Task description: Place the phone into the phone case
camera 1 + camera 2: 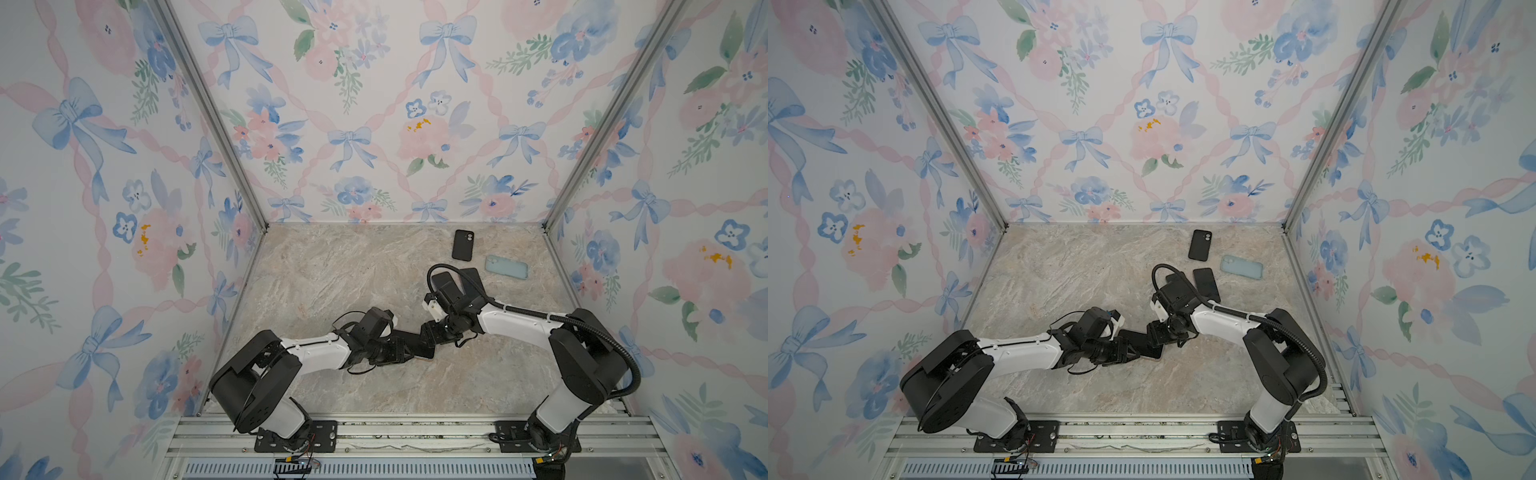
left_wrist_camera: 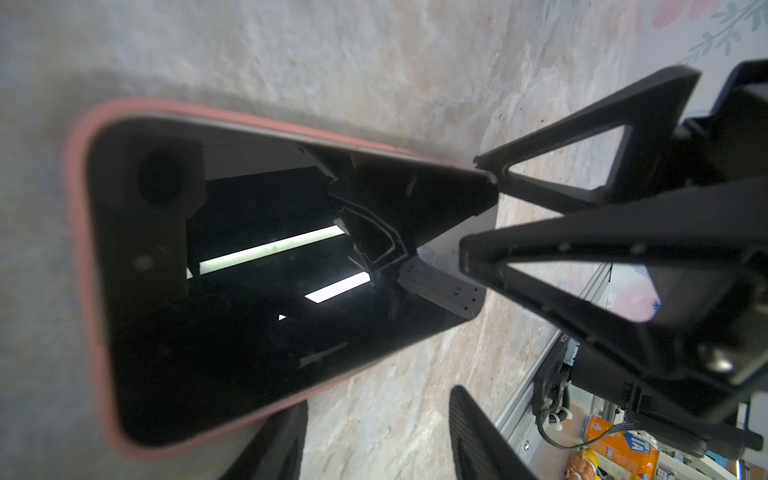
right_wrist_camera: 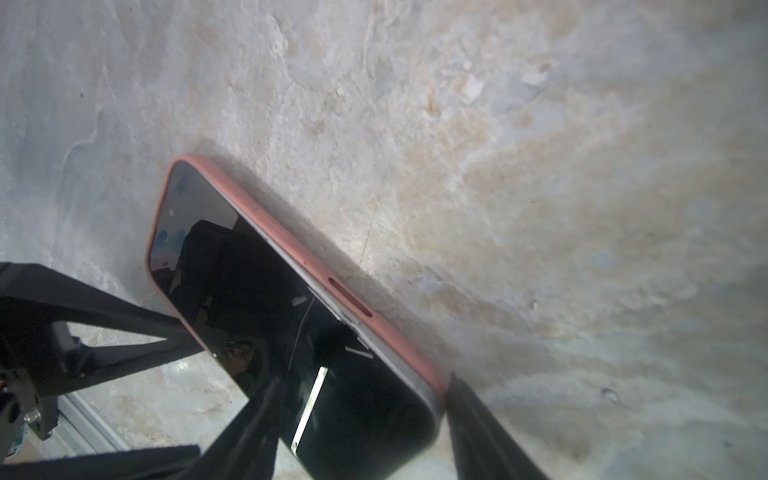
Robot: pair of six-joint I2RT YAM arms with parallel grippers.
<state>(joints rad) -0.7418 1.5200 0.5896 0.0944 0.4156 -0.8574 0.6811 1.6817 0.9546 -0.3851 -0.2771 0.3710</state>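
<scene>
Wrist views: phone [image 2: 270,291] lies screen-up in pink case [image 3: 286,247], mid-table [image 1: 332,270], metal edge proud of rim at one end. Top views partly hide it under the grippers but show black case [image 1: 463,245], pale blue case [image 1: 506,267] and 2nd dark phone [image 1: 1206,284] back right.

Left gripper [image 2: 378,399]: approx half open, one finger touching case rim. Right gripper [image 3: 363,380]: half open, straddling phone corner.

Orange pack [image 2: 623,453] off-table: lettering too partial to read.
</scene>
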